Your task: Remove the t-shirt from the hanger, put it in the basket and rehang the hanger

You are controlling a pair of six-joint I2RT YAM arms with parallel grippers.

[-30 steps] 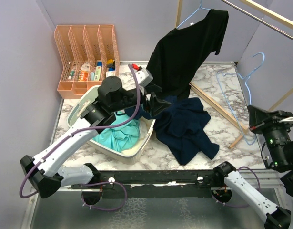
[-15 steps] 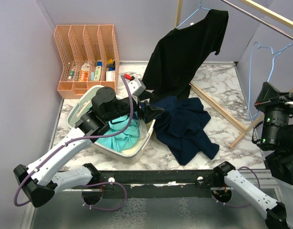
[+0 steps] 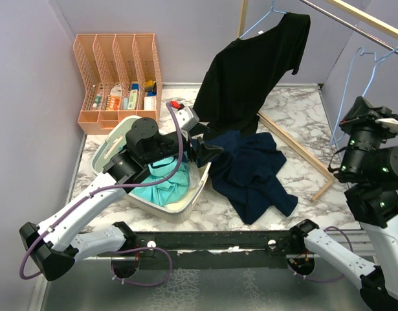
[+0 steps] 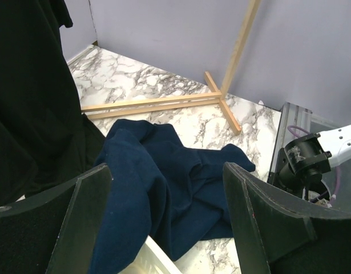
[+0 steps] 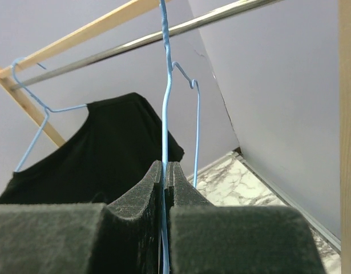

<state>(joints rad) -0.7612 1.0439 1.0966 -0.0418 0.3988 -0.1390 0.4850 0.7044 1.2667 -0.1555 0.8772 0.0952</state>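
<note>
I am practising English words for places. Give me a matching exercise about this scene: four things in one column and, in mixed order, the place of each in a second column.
Things:
1. black t-shirt
2. navy garment
3. teal garment
4. empty blue hanger

Places:
a. inside the white basket
b. pinched in the right gripper
c. hanging up at the back
d. heaped on the marble table

Pairs: 1-c, 2-d, 3-a, 4-b
</note>
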